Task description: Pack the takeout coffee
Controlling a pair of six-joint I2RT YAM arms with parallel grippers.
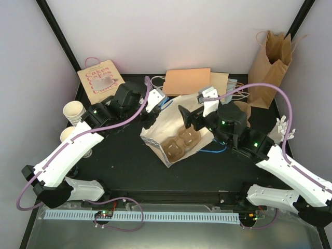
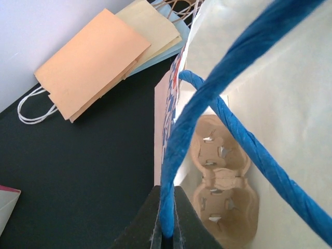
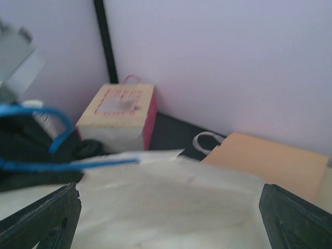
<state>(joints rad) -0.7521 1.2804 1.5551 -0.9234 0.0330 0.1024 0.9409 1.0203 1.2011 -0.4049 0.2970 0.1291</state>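
The right wrist view is soft all over, so the print on the pink-sided bag cannot be read. The blue handle hides part of the cup carrier. The left arm covers the lower paper cups. The bottom edge cuts off the left pincer

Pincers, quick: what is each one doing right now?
Left pincer: closed on the blue handle of the white bag.
Right pincer: open, holding nothing.
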